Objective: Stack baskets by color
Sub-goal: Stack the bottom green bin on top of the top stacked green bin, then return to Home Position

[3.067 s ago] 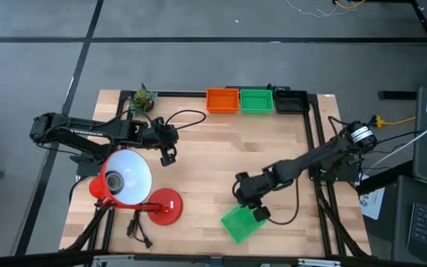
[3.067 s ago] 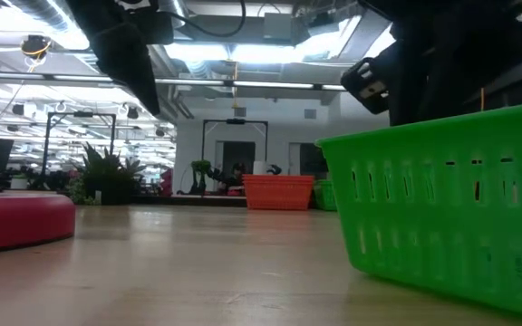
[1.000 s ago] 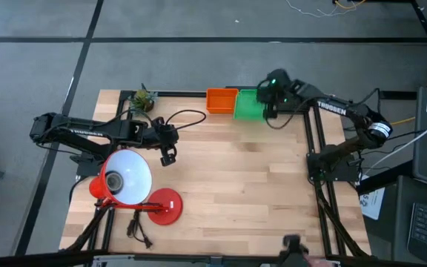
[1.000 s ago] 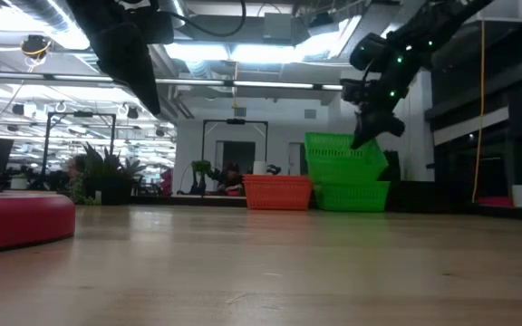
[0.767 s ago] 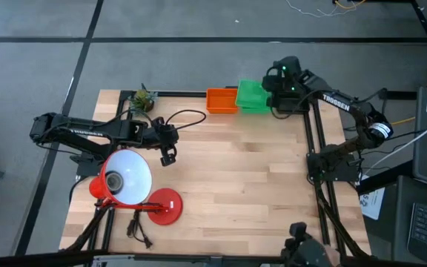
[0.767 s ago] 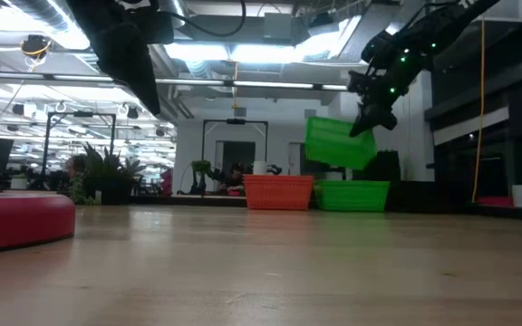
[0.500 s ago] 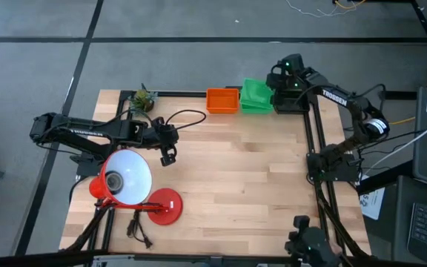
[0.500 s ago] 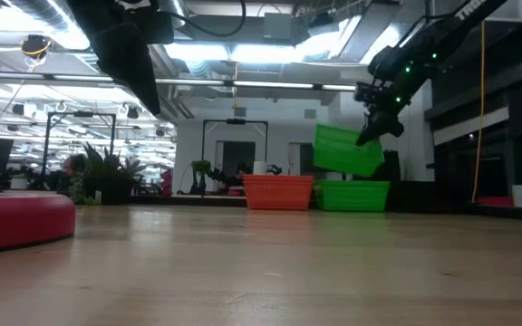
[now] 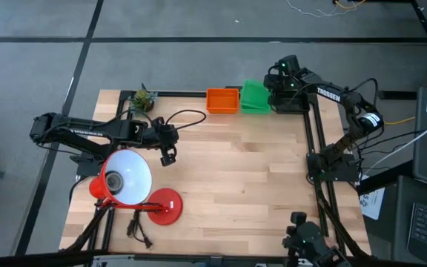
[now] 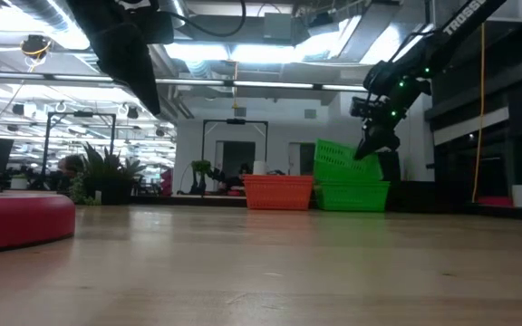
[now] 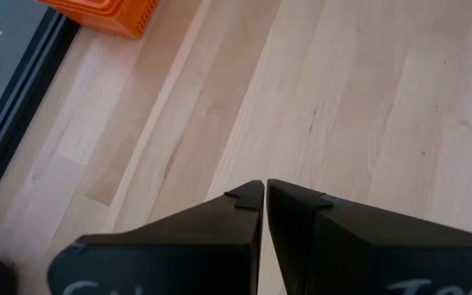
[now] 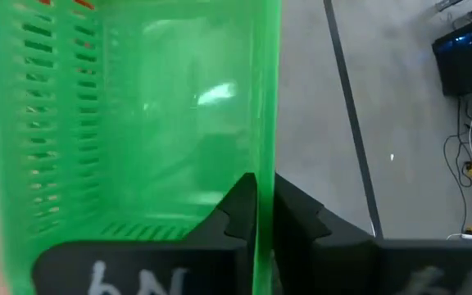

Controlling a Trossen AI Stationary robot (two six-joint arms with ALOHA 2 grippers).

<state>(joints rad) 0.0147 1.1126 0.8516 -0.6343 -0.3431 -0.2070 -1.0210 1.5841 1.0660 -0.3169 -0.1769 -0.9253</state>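
Note:
Along the table's far edge stand an orange basket (image 9: 222, 100) and a green basket (image 10: 352, 195). A second green basket (image 9: 255, 96) lies tilted on the first, and my right gripper (image 9: 272, 91) is shut on it. The arm mostly hides a black basket (image 9: 296, 104) to the right of them. My left gripper (image 9: 167, 157) hangs shut over bare wood left of the middle, and holds nothing (image 11: 262, 188). My right gripper pinches the upper green basket's far side wall (image 12: 265, 156), one finger inside the basket and one outside. The fingers come slanting down from the table's right. The basket sits tilted, its underside on the lower green basket (image 10: 343, 161).
A red desk lamp with a white shade (image 9: 126, 178) and a round red base (image 9: 165, 206) stands at the near left, under the left arm. A small plant (image 9: 144, 99) sits at the far left corner. The table's middle and near right are bare wood.
My right gripper has carried the green basket toward the table's far edge, from the near side to above the other green one. The basket tipped on the way and has come down, and now rests tilted on the lower green basket.

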